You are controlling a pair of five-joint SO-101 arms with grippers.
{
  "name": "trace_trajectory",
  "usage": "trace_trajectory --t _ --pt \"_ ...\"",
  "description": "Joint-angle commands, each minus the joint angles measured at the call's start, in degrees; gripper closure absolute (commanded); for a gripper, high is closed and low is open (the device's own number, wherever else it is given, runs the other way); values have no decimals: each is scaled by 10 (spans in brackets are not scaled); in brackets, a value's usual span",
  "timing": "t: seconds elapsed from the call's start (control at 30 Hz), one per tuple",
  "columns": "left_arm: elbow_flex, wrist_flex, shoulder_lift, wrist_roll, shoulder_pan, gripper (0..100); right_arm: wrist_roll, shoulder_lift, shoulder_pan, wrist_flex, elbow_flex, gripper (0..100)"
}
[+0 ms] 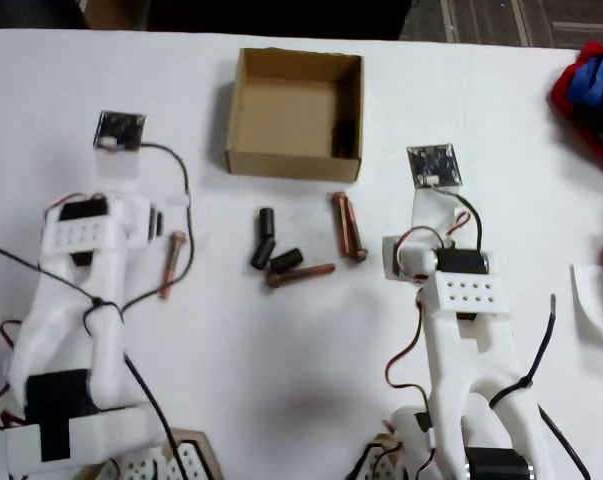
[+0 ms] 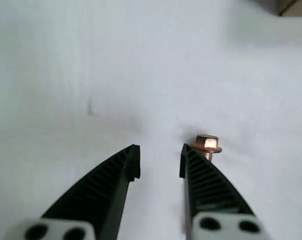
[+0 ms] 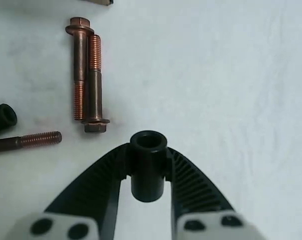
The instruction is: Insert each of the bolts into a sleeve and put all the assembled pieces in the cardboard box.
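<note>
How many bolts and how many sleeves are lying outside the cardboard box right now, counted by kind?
copper bolts: 4
black sleeves: 4, one of them in the right gripper
Total: 8

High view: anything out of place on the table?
One bolt lies apart from the rest, beside the left arm. A dark piece sits in the cardboard box; whether it holds a bolt is unclear.

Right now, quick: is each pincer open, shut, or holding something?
Left pincer: open, holding nothing; a bolt lies just beside it.
Right pincer: shut on a black sleeve.
</note>
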State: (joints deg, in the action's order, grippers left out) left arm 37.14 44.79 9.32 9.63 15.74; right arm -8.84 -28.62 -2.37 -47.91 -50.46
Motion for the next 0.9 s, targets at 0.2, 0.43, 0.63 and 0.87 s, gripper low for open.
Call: trace_trajectory --t 0.2,0.43,0.63,0.87 --pt "-126 81 -125 -53 -44 845 1 -23 3 12 22 979" --pt "-196 126 -211 -67 -43 845 0 -28 4 12 11 979" --pt "-195 138 -227 -65 -43 845 0 -28 4 12 11 979" --pt "-206 136 -245 -63 -46 874 0 -28 4 12 11 979"
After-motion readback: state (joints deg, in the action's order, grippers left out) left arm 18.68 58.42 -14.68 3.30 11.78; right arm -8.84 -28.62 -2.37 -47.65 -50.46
